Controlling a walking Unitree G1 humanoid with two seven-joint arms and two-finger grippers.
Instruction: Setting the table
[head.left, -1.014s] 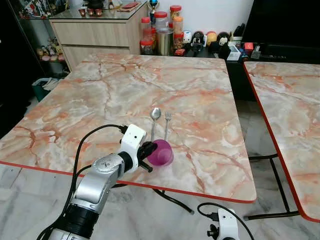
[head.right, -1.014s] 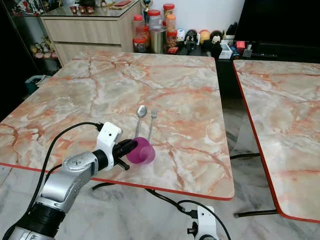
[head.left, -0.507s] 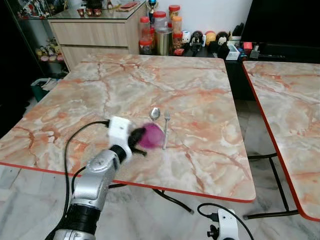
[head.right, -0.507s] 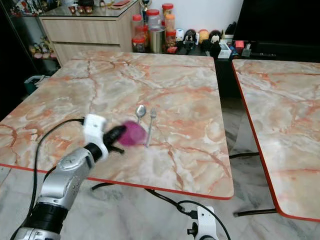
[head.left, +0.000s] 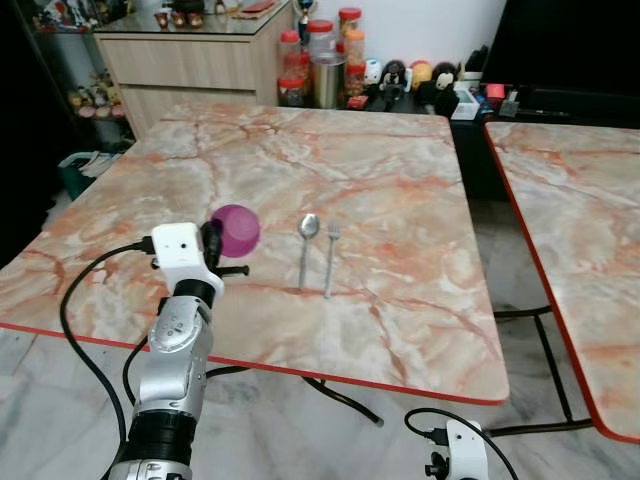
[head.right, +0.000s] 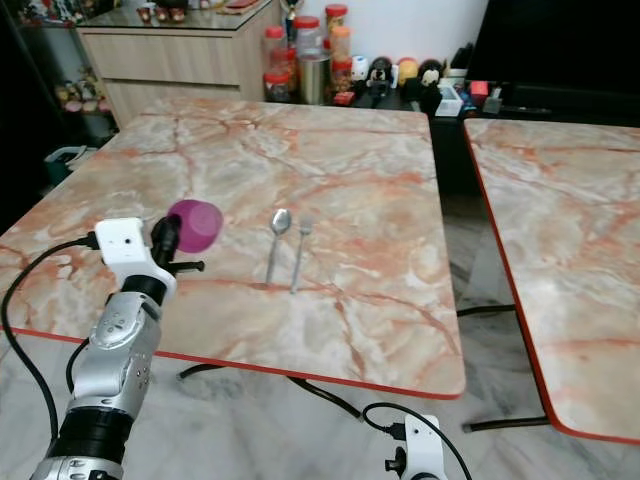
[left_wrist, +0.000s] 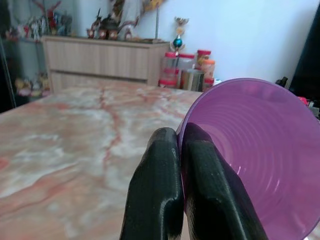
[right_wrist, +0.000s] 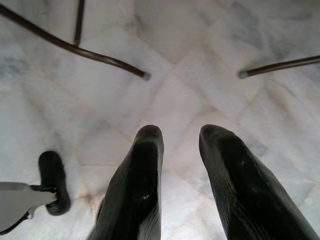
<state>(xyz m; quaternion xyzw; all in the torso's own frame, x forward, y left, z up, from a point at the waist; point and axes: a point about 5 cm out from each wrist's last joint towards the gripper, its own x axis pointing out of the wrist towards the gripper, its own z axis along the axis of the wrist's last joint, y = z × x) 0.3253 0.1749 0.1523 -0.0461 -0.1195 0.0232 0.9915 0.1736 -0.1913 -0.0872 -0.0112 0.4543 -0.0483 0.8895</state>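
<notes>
My left gripper (head.left: 214, 241) is shut on the rim of a purple plastic cup (head.left: 237, 229), one finger inside and one outside. The cup hangs tipped on its side above the marble table (head.left: 390, 170), left of the cutlery. The left wrist view looks into the cup's mouth (left_wrist: 255, 160) past the pinched fingers (left_wrist: 156, 200). A spoon (head.left: 307, 240) and a fork (head.left: 331, 255) lie side by side near the table's middle, handles toward me. My right gripper (right_wrist: 181, 137) hangs open over the floor below the table's front edge.
A second marble table (head.left: 580, 200) stands to the right across a narrow gap. Jars and figurines (head.left: 325, 70) line the far edge beside a wooden sideboard (head.left: 190, 60). Table legs (right_wrist: 100, 57) rest on the marble floor under my right arm.
My left gripper has carried the cup from the table's front edge up and to the left, past the spoon. The right arm has moved a little.
</notes>
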